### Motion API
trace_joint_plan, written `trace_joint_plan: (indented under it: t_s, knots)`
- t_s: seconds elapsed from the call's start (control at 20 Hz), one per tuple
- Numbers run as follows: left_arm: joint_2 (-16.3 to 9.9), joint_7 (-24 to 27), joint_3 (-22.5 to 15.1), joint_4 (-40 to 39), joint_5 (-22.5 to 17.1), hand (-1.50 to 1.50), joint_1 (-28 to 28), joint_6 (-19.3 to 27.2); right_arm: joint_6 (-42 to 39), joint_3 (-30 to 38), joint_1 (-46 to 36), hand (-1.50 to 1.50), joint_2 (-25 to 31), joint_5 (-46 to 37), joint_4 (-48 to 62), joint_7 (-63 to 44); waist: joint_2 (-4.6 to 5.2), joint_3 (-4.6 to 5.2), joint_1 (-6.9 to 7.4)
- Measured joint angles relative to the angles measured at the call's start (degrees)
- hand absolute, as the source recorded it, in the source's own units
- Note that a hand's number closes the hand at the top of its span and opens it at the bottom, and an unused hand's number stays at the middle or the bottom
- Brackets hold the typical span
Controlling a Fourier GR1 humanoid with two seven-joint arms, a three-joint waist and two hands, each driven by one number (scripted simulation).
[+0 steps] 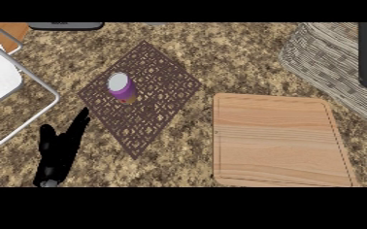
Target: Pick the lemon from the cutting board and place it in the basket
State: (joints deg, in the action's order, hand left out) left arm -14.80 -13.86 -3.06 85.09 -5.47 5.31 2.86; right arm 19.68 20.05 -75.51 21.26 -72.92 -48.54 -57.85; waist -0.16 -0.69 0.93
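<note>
Speckled stone counter point(237, 53), pale wooden cutting board point(279, 140), woven wicker basket point(323, 60).

Speckled granite counter point(237, 53) spanning the view, dark perforated mat point(154, 121) lying diamond-wise at centre-left, purple white-lidded cup point(121, 87) standing upright on the mat's upper part, metal-framed rack point(32, 85) showing at the left edge

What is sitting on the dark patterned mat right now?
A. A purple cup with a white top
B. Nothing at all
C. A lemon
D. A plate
A: a purple cup with a white top stands on the dark patterned mat, while the cutting board beside it is bare.
</note>
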Motion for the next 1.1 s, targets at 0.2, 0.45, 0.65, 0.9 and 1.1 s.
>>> trace_joint_plan:
  t_s: [0.2, 0.45, 0.65, 0.9, 1.1]
  knots:
    - [0.01, 0.28, 0.23, 0.17, 0.04, 0.00, 0.11, -0.46, 0.46, 2.08, 0.48, 1.50, 3.62, 1.42, 4.37, 2.48, 0.14, -0.01, 0.27]
    - [0.32, 0.01, 0.46, 0.26, 0.01, 0.00, 0.08, -0.75, 1.75, 4.47, 1.70, 1.50, 6.81, 4.14, 8.78, 6.70, 0.19, -0.05, 0.40]
    - [-0.18, -0.27, 1.10, 0.71, -0.66, 0.00, 0.37, -1.82, 5.96, 6.96, 3.96, 1.50, 7.48, 6.88, 11.57, 10.26, 0.29, 0.00, 0.57]
    - [0.83, -0.33, 0.73, 0.36, 0.31, 0.00, -0.24, -1.05, 12.31, 11.29, 6.38, 1.50, 7.30, 12.53, 13.14, 15.43, 0.33, -0.06, 0.56]
    - [1.48, 0.53, 0.46, 0.11, 1.38, 0.00, 0.09, -0.50, 14.92, 13.61, 8.79, 1.50, 8.12, 16.40, 14.75, 20.67, 0.24, -0.18, 0.54]
